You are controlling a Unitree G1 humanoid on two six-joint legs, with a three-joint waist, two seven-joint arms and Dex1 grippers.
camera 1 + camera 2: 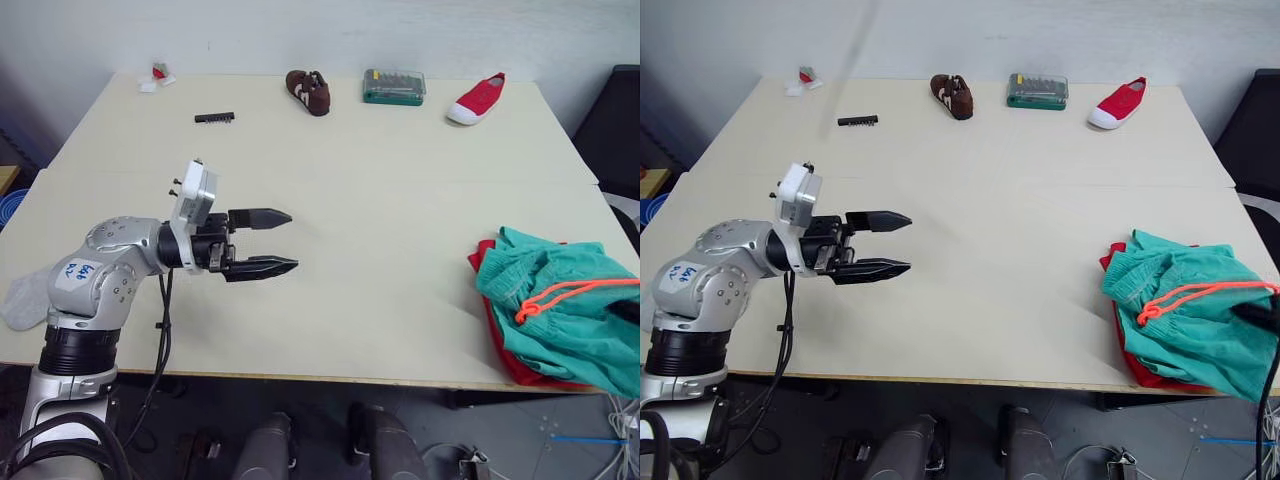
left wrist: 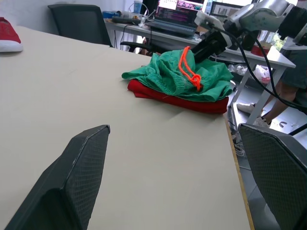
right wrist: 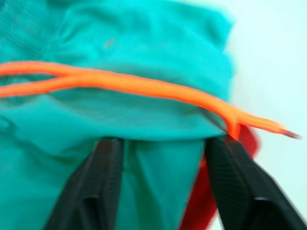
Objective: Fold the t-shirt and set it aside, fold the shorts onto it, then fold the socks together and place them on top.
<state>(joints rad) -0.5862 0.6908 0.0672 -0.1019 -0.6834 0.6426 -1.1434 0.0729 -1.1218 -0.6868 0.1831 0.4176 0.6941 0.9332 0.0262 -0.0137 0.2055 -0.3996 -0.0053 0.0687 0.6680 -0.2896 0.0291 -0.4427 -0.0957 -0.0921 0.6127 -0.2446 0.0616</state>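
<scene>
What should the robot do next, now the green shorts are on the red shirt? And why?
Probably turn the left gripper back toward the grey sock at the table's left edge. The shorts already lie on the t-shirt, with the right gripper open over them, so the socks come next. The left gripper is open, holds nothing and points away from the sock.

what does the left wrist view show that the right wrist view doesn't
Left wrist view alone: the left gripper, open over the bare table, a red shoe, and the right gripper at the far side of the pile. Right wrist view alone: a close look between the right gripper's open fingers at the cloth. Both: the shorts with the orange drawstring lying on the t-shirt.
</scene>
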